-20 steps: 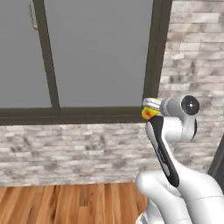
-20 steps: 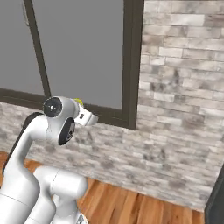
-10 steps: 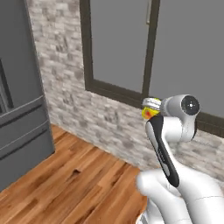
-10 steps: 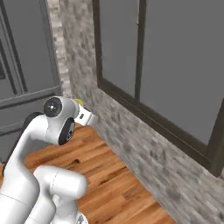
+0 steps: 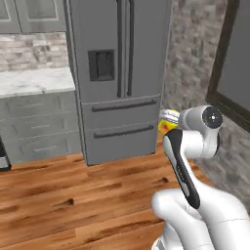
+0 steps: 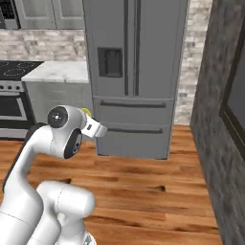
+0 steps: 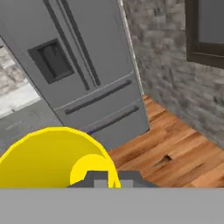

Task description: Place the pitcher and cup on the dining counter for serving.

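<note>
Clamped shut in the two-finger gripper [image 7: 107, 178] on the rim of the small yellow tumbler with a red-orange mark on its side [image 5: 169, 122], held up in the air at the end of the folded white arm, well above the wooden plank floor [image 5: 73, 195]. From the left base camera, cup poking out just left of the round white wrist joint, red-orange mark facing the camera, with the tall grey French-door refrigerator [image 5: 119, 73] behind it. From the right base camera, just a sliver of yellow [image 6: 86, 111] peeking over the white hand, in front of the grey drawers just left of the refrigerator. From the hand camera, yellow cup wall large and close at lower left, open mouth turned toward the lens, dark fingertips barely rising at the bottom edge beside it. Beyond the cup: refrigerator with its dark dispenser panel [image 7: 52, 61] and two horizontal drawer handles, a grey stone-brick wall [image 7: 170, 57] to its right, and a dark-framed window [image 7: 205, 30] set in that wall. To the left of the refrigerator, a white marble worktop on grey drawers [image 5: 34, 80], brick backsplash above. In the right base camera, a stainless range with black cooktop [image 6: 12, 93] farther left.
</note>
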You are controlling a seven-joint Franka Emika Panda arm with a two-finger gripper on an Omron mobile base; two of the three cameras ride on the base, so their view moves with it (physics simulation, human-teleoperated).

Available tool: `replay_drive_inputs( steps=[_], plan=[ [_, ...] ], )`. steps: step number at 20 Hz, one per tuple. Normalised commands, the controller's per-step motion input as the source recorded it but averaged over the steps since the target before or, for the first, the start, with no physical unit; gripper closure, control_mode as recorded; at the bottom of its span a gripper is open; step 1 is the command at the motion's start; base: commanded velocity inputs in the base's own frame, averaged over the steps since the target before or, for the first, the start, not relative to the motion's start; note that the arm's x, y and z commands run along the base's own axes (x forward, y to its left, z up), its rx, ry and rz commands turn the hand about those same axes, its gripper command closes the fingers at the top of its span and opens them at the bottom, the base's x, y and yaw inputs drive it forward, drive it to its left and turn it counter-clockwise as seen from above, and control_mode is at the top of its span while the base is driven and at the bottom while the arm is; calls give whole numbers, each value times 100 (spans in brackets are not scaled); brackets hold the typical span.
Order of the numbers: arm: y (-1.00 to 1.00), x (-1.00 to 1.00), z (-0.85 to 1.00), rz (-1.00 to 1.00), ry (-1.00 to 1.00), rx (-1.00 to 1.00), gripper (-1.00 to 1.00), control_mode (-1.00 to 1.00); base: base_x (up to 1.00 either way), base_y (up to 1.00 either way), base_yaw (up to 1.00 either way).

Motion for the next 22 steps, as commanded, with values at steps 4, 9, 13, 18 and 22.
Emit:
replay_drive_inputs(
  steps=[4,9,13,18,22],
  plan=[
    [0,0,0,0,0,0,100,100,-13,0,100],
    [0,0,0,0,0,0,100,100,-10,0,100],
    [0,0,0,0,0,0,100,100,0,0,100],
    [0,0,0,0,0,0,100,100,0,0,100],
    [0,0,0,0,0,0,100,100,0,0,100]
  ],
)
